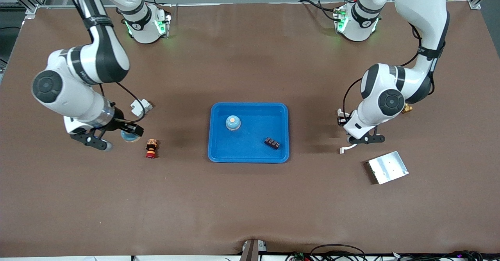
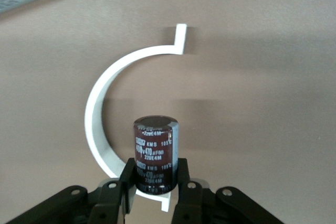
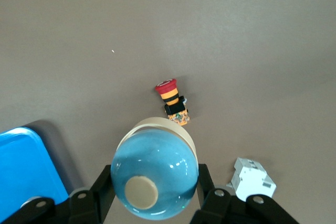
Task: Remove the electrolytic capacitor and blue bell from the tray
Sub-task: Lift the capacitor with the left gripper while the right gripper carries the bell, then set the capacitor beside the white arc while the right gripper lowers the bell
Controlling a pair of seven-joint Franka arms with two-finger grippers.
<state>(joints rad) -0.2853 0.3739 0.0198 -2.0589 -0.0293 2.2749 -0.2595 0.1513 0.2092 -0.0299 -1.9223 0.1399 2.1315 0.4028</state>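
**A:** Where is the capacitor?

**B:** In the left gripper (image 2: 155,187). The wrist view shows its two black fingers (image 2: 127,182) pinched on the lower body of the dark brown capacitor (image 2: 155,153), which stands out from between them with its printed sleeve facing the camera. The gripper hangs over bare table at the left arm's end, above a curved white plastic clip (image 2: 102,124) — the clip lies flat on the table, and the capacitor is lifted clear of it.

**A:** And the bell?

**B:** The right gripper (image 3: 155,198) has it. The fingers are clamped on either side of the pale blue bell (image 3: 155,177), its tan button facing the wrist camera. In the front view the right gripper (image 1: 117,134) is over the table at the right arm's end, well apart from the blue tray (image 1: 218,151).

**A:** What lies near it?

**B:** A red-capped push-button switch (image 1: 151,148) lies on its side just beside the spot under the gripper, and a small white block (image 1: 140,105) sits farther from the front camera.

**A:** Anything in the tray?

**B:** A second blue bell (image 1: 233,122) and a small black terminal block (image 1: 272,143) — the block nearer the front camera. A silver metal plate (image 1: 387,167) rests at the left arm's end.
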